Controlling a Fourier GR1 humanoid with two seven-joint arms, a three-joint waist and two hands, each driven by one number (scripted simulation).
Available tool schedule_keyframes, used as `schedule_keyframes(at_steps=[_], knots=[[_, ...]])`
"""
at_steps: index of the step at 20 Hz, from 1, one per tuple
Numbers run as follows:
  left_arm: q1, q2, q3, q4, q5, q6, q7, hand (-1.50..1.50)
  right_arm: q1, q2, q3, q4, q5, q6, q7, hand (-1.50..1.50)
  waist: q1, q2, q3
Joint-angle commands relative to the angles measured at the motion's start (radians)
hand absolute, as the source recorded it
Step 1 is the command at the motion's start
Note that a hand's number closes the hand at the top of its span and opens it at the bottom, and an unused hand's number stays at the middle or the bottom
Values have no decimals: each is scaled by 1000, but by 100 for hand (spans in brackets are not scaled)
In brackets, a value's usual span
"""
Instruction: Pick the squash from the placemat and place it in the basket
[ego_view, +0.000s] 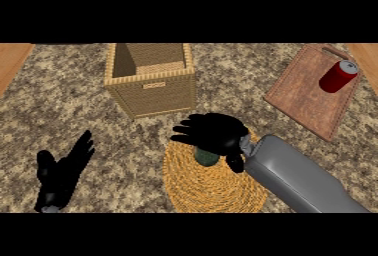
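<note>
The right hand (214, 132) sits just below the middle of the frame, over the upper edge of the round woven placemat (210, 185). Its grey forearm comes in from the lower right. The fingers stretch out to the left above the squash (207, 158), a small dark green thing of which only a part shows under the palm; the thumb hangs down beside it on the right. The hand appears to be open just above the squash, not holding it. The squash is still over the placemat's upper part, not in the basket.

The basket (151, 82) stands in the upper middle-left of the frame, above and a little left of the hand, on the speckled counter (66, 115). It is a square wicker box, open at the top, with a small label on its near wall.

The left hand (63, 172) rests at the lower left, fingers straight and relaxed, pointing up, holding nothing.

In the upper right lies a wooden board (306, 102), turned at an angle, with a red can (338, 76) on its upper end.
</note>
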Motion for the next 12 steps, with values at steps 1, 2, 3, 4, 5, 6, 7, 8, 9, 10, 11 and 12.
schedule_keyframes(at_steps=[1, 2, 3, 4, 5, 6, 7, 8, 9, 10, 11, 12], knots=[[43, 6, -15, 34, -4, -5, 83, 0, 16, 32, 25, 50, 60, -14, 17, -150, 3, 9, -14], [62, 9, 0, 11, 15, -8, 92, 0, 20, 3, 14, 20, 60, -10, -6, -150, 1, 8, -14], [52, -52, -46, 64, -40, 28, 38, 0, 6, 69, 21, 40, 61, 19, 48, -150, -1, 9, -15], [61, -21, -28, 28, -23, 14, 77, 0, 27, 28, -1, 70, 65, -41, -19, -150, 2, 10, -14], [76, 5, 4, 29, 12, -31, 62, 0, 22, 27, -10, 53, 56, -7, -17, -150, 2, 9, -15], [52, -22, -29, 20, -42, 19, 78, 0, 33, 32, -3, 81, 78, -41, -35, -150, 1, 10, -14], [73, 12, 27, 49, 20, -40, 58, 0, 39, 60, 11, 70, 81, -24, -1, -150, 2, 9, -15], [20, -23, -8, 78, -17, -16, 75, 0, 29, 84, 17, 113, 100, -57, -18, -150, 0, 12, -15], [10, -26, -5, 79, -27, -4, 84, 0, 18, 84, 8, 120, 101, -41, -26, -150, -1, 11, -15], [24, -6, 11, 24, -4, -17, 117, 0, 12, 28, -30, 101, 88, -39, -82, -150, -1, 9, -14], [52, -14, 4, 74, -10, -42, 62, 0, 28, 63, -8, 125, 106, -66, -61, -150, 1, 11, -15], [-12, -20, 24, 113, -15, -38, 62, 0, 28, 44, -22, 160, 118, -104, -107, -150, -3, 12, -15]])
